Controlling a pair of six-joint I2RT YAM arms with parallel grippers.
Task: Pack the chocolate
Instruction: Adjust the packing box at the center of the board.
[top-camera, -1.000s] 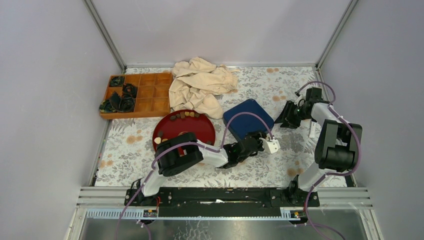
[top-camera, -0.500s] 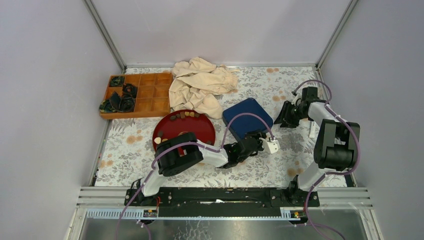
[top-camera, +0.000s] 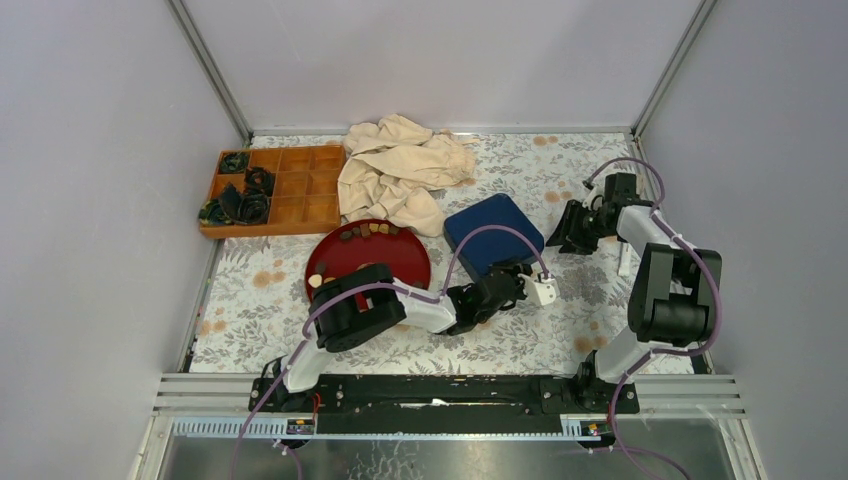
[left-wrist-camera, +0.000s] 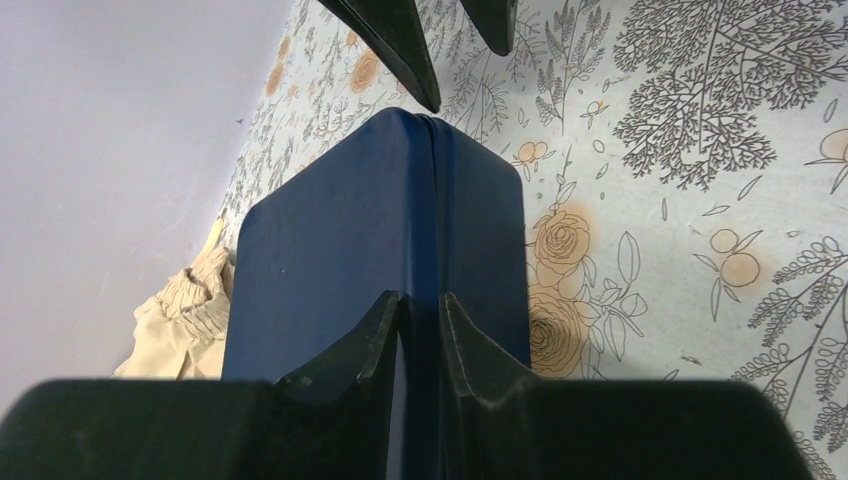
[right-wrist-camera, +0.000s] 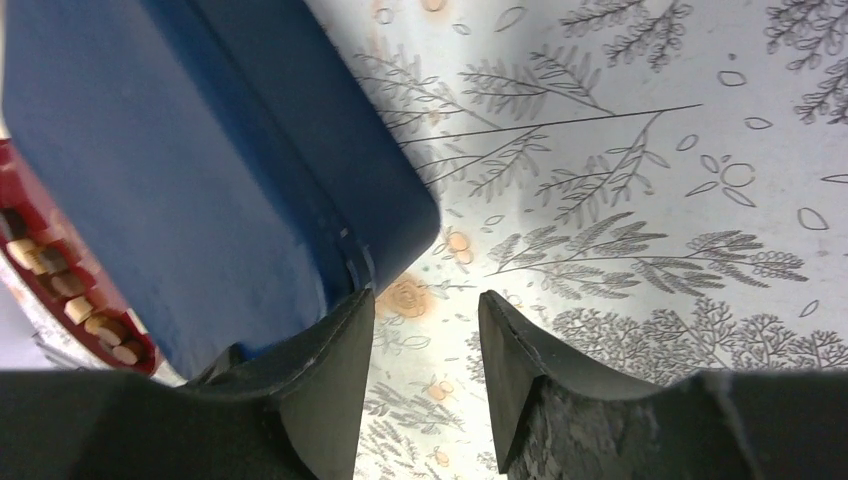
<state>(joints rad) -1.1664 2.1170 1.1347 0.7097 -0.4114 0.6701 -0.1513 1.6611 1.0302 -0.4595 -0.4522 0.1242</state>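
At the near edge of the blue box (top-camera: 494, 236), left hand (left-wrist-camera: 420, 300): your fingers (left-wrist-camera: 372, 335) stand only a sliver apart, straddling the seam that runs along the box's side. You cannot tell whether they pinch it or merely sit against it.
Right hand (right-wrist-camera: 425, 300): on the box's right side, released, with bare worktop (top-camera: 560, 320) showing between the jaws. One finger (right-wrist-camera: 335, 345) sits close beside the box's rounded corner and the other is clear of it.
Blue box: closed, lying flat on the worktop between your two hands.
Chocolate (top-camera: 366, 231): left of the box, small dark and light brown pieces in a row along the far rim of the red plate (top-camera: 390, 258), with a couple of paler pieces at its left rim.
Red plate: just beside the box's left edge; your left arm crosses its near part.
Cloth (top-camera: 400, 175): crumpled and beige, beyond the box toward the back wall.
Wooden tray (top-camera: 300, 188): well left of the box, past the cloth. Its left compartments hold dark curled things (top-camera: 243, 200), too small to identify.
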